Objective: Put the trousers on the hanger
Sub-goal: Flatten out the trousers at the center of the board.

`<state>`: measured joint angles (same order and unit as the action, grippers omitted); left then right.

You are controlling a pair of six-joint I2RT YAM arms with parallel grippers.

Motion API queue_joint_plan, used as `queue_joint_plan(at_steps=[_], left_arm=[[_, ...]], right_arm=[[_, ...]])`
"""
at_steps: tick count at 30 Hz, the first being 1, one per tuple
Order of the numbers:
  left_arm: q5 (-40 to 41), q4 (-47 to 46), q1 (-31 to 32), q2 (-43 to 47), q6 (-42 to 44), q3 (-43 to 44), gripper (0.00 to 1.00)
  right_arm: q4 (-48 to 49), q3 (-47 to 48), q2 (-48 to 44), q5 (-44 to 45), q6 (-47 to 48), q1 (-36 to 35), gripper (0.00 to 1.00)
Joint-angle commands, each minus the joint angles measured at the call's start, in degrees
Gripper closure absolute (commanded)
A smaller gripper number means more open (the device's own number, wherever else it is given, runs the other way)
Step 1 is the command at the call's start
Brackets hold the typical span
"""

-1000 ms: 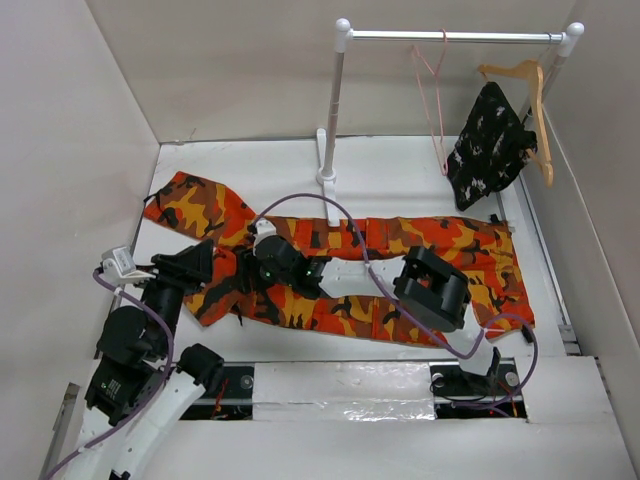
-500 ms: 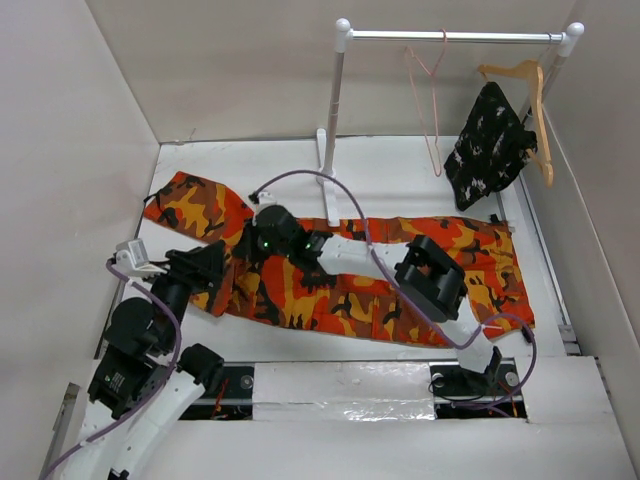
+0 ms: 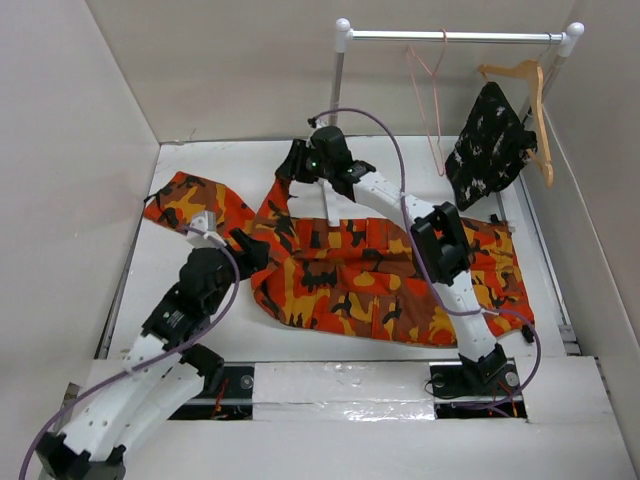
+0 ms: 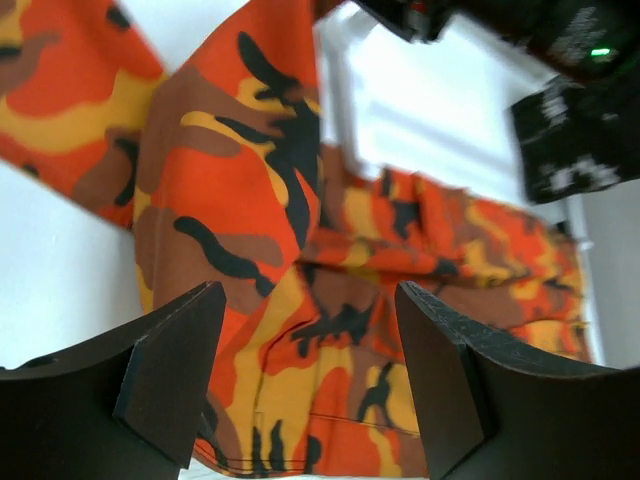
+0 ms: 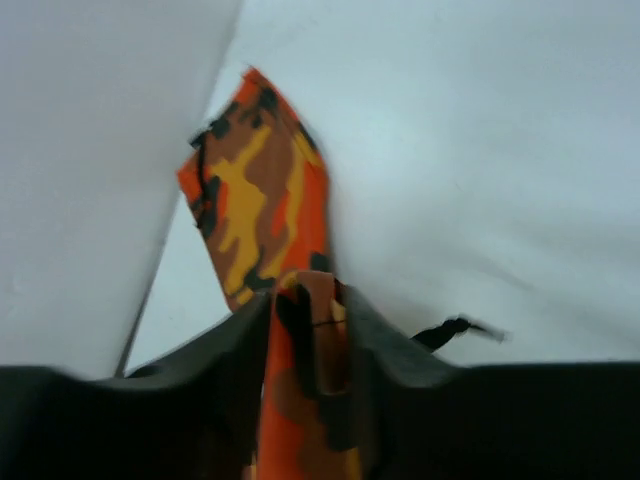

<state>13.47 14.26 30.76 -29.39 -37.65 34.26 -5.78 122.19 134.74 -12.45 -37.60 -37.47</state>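
The camouflage trousers [image 3: 390, 275] lie across the white table, one leg end [image 3: 185, 200] at the far left. My right gripper [image 3: 296, 172] is shut on a fold of the trousers [image 5: 305, 320] and holds it lifted near the rack's post. My left gripper [image 3: 250, 252] is open just above the trousers' left part [image 4: 300, 330], with nothing between its fingers [image 4: 170, 360]. The pink wire hanger [image 3: 432, 95] hangs on the rail at the back right, apart from both grippers.
A white clothes rack [image 3: 340, 100] stands at the back, its base [image 3: 327, 160] on the table. A wooden hanger [image 3: 535, 100] with a black speckled garment [image 3: 490, 145] hangs at its right end. Grey walls enclose the table on three sides.
My right gripper has moved from the trousers' left part up and back toward the rack post, pulling a fold of fabric with it. My left arm has swung right and forward over the trousers.
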Motion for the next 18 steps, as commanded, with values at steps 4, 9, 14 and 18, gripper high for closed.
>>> queue_joint_plan(at_steps=[4,9,14,18], left_arm=[[1.6,-9.8,0.2,-10.9,-1.8,-2.4,0.39],[0.4,-11.6,0.2,-14.2,3.9,4.1,0.48],[-0.6,-10.0,0.2,-20.7,4.5,7.5,0.48],[-0.8,-12.8,0.2,-17.5,2.3,2.9,0.49]], right_arm=[[0.1,-8.5,-4.2,-5.0,3.5,-0.1,0.29],[1.7,-15.1,-11.3,-7.1,5.9,2.8,0.21],[4.0,-22.6,-17.0,-7.1,6.7,4.3,0.25],[7.4,-29.4,-18.5,-9.4,8.2,1.4,0.24]])
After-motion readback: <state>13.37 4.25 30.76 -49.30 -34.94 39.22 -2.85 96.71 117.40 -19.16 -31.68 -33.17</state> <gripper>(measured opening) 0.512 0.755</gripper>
